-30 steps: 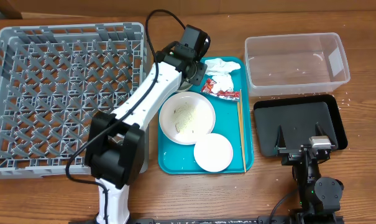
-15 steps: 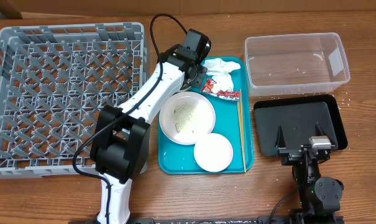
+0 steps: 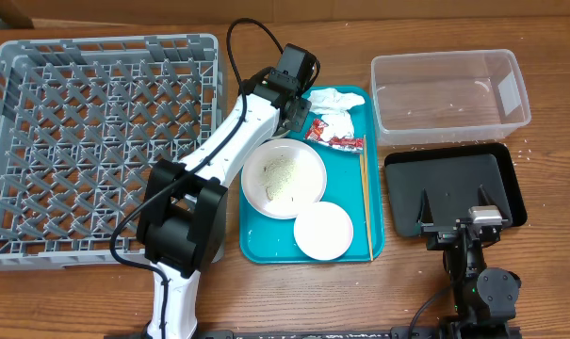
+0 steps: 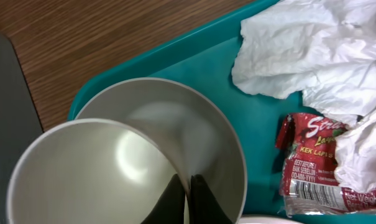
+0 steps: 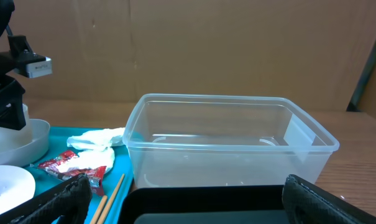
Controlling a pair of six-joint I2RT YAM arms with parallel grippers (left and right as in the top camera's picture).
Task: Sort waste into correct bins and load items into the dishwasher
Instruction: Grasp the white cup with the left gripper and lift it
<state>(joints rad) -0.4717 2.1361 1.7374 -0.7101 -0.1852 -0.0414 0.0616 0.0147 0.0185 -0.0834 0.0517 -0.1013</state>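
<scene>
cup (image 4: 82,180): chopped off by the bottom edge of the left wrist view, and from overhead the left arm (image 3: 237,141) covers it
bowl (image 4: 206,130): cup blocks its lower left part
snack cake wrapper: napkin (image 4: 312,56) flops over its right end
left fingers (image 4: 203,205): just two dark tips at the bottom edge
right fingers (image 5: 51,199): blurry dark blobs in the corners

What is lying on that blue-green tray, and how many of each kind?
Plates: 2, a large plate and a small plate
Bowl: 1
Cup: 1
Chopsticks: 2
Napkin: 1
Snack cake wrapper: 1
Total: 8
The loose rice scraps on the large plate are not counted.
</scene>
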